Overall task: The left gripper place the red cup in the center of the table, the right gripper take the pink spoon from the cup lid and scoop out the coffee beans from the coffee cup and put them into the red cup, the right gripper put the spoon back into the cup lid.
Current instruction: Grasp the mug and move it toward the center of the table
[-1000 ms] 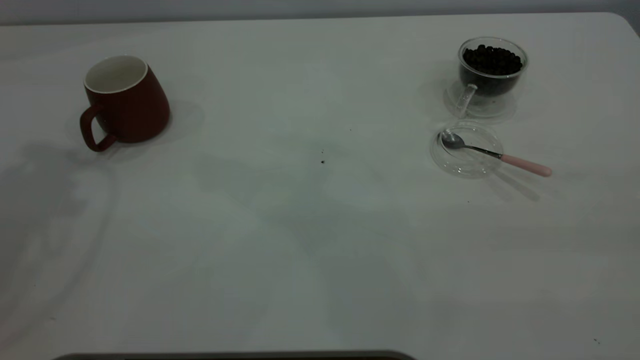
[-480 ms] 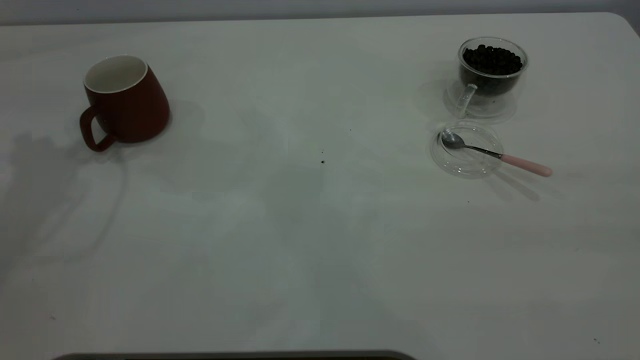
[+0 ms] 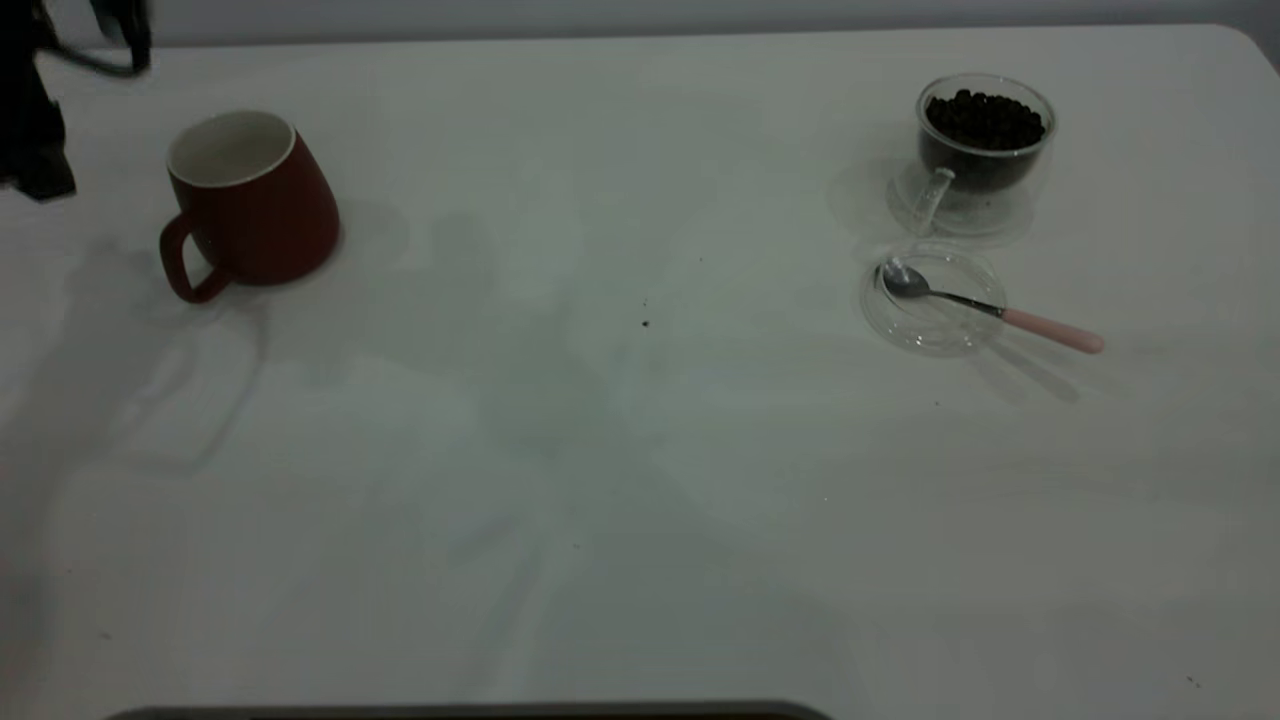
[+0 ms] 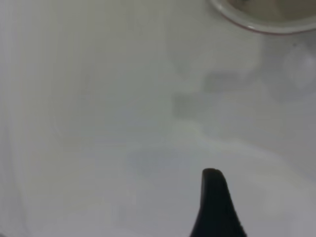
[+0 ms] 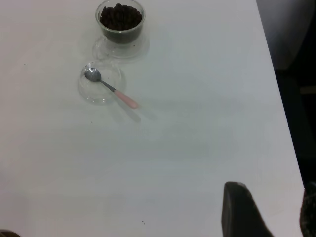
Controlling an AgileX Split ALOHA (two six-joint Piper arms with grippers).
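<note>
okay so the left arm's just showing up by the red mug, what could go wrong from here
1. The left gripper is at the table's far left edge beside the red cup, whose handle points toward the camera; a careless approach might knock the cup rather than grasp it.
2. The pink spoon lies with its bowl in the cup lid and its handle overhanging; a clumsy pick could slide the lid toward the coffee cup, heaped with coffee beans.
</note>
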